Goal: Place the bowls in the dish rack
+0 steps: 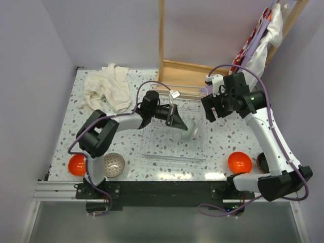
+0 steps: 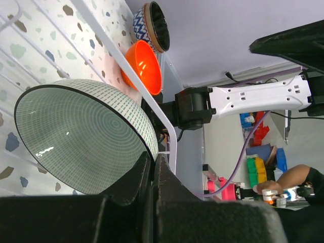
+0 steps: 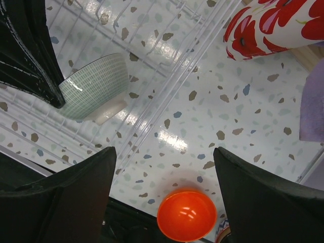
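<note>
My left gripper [image 1: 178, 121] is shut on the rim of a pale green fine-patterned bowl [image 1: 190, 132], holding it tilted on edge inside the clear dish rack [image 1: 152, 147]. In the left wrist view the fingers [image 2: 167, 177] pinch this bowl's [image 2: 76, 136] rim, with rack bars [image 2: 116, 45] behind. My right gripper [image 1: 213, 109] is open and empty above the rack's right side; its view [image 3: 164, 149] shows the green bowl [image 3: 93, 86] and an orange bowl [image 3: 186, 215]. Orange bowls [image 1: 77, 164] [image 1: 239, 162], a grey-speckled bowl [image 1: 114, 163] and a dark bowl [image 1: 262, 162] sit on the table.
A white cloth [image 1: 106, 88] lies at the back left. A wooden frame [image 1: 182, 71] stands behind the rack. A red floral cloth [image 1: 253, 35] hangs at the back right. A blue-patterned bowl [image 2: 152, 25] sits beside the right orange bowl [image 2: 144, 66].
</note>
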{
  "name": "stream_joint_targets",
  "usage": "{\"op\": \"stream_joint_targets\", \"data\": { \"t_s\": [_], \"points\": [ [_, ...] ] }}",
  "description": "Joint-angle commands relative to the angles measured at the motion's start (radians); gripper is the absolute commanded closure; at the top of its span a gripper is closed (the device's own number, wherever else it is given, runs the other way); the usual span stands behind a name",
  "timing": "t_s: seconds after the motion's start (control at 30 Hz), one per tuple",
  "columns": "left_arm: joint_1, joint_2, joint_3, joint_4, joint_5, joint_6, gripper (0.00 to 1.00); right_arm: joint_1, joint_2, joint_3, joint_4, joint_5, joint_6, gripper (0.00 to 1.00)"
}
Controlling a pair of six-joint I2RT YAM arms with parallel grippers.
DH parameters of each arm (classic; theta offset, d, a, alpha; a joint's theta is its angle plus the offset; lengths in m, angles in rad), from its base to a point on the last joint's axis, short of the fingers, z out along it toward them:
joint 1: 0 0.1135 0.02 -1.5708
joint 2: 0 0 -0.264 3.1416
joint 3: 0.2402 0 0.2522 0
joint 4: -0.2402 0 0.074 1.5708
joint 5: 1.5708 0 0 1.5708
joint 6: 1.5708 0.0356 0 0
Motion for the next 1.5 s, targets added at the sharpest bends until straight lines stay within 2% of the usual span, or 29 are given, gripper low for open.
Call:
{"op": "stream_joint_targets", "data": {
  "t_s": [0.0, 0.13, 0.23, 0.47, 0.77, 0.8, 0.87, 0.93, 1.0, 1.07, 1.2, 1.27, 1.37, 1.4, 1.47],
  "points": [
    [0.009, 0.012, -0.057, 0.219, -0.018, -0.146, 1.00, 0.002, -0.011, 0.003, -0.016, 0.005, -0.018, 0.18],
    [0.013, 0.013, -0.120, 0.271, -0.077, -0.193, 1.00, 0.002, -0.003, 0.006, -0.018, -0.001, -0.020, 0.18],
    [0.015, 0.033, -0.092, 0.239, -0.124, -0.185, 1.00, 0.001, 0.007, 0.013, -0.009, -0.007, -0.018, 0.18],
    [0.045, 0.032, -0.079, 0.020, -0.187, -0.134, 1.00, 0.002, 0.007, 0.006, 0.002, -0.013, -0.009, 0.18],
    [0.104, 0.022, -0.102, -0.127, -0.195, -0.010, 1.00, 0.001, 0.018, 0.000, 0.019, -0.024, -0.005, 0.19],
    [0.104, 0.019, -0.107, -0.133, -0.197, 0.005, 0.93, 0.001, 0.023, 0.001, 0.020, -0.024, -0.006, 0.19],
    [0.111, -0.007, -0.113, -0.181, -0.200, 0.030, 0.86, 0.001, 0.026, 0.009, 0.016, -0.024, -0.008, 0.19],
    [0.119, -0.027, -0.120, -0.222, -0.201, 0.086, 0.74, 0.001, 0.027, 0.010, 0.014, -0.025, -0.011, 0.19],
    [0.138, -0.053, -0.113, -0.313, -0.209, 0.158, 0.64, 0.001, 0.026, 0.007, 0.014, -0.028, -0.011, 0.19],
    [0.159, -0.083, -0.096, -0.410, -0.216, 0.233, 0.61, 0.001, 0.023, -0.002, 0.019, -0.033, -0.011, 0.19],
    [0.182, -0.143, -0.052, -0.508, -0.242, 0.316, 0.50, 0.001, 0.015, -0.020, 0.028, -0.041, -0.003, 0.19],
    [0.181, -0.160, -0.029, -0.602, -0.256, 0.361, 0.50, 0.002, 0.014, -0.023, 0.028, -0.044, -0.001, 0.19],
    [0.182, -0.188, -0.001, -0.678, -0.287, 0.379, 0.46, 0.001, 0.010, -0.019, 0.025, -0.045, -0.001, 0.19],
    [0.182, -0.197, 0.007, -0.687, -0.290, 0.386, 0.41, 0.001, 0.010, -0.017, 0.023, -0.045, -0.003, 0.19],
    [0.181, -0.231, 0.030, -0.751, -0.305, 0.444, 0.40, 0.001, 0.009, -0.014, 0.022, -0.045, -0.006, 0.19]
  ]
}}
